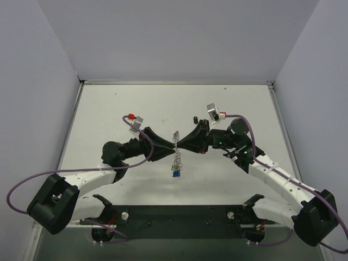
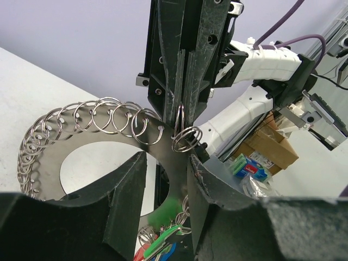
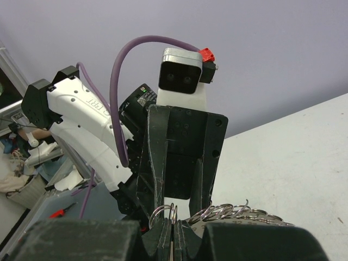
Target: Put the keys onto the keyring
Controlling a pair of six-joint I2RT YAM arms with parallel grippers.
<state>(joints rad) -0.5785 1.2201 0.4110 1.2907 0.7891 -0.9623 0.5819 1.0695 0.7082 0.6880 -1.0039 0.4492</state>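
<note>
I see the keyring [image 2: 81, 142] held in the air above the middle of the surface [image 1: 109, 109], between the two claws. In the overhead view it stands edge-on.

It is a flat silvery plate with a wide hole. Small wire loops line its outer edge (hence the coil-like rim).

The right claw [image 2: 182, 111] is pressed together, pinching one of these loops. The left claw [image 2: 167, 163] stands part spread, with the plate's band between its fingers. I cannot tell whether they bear on the metal.

The keys [image 2: 163, 242], with green, red and blue heads, hang in a bunch at the ring's near end.
</note>
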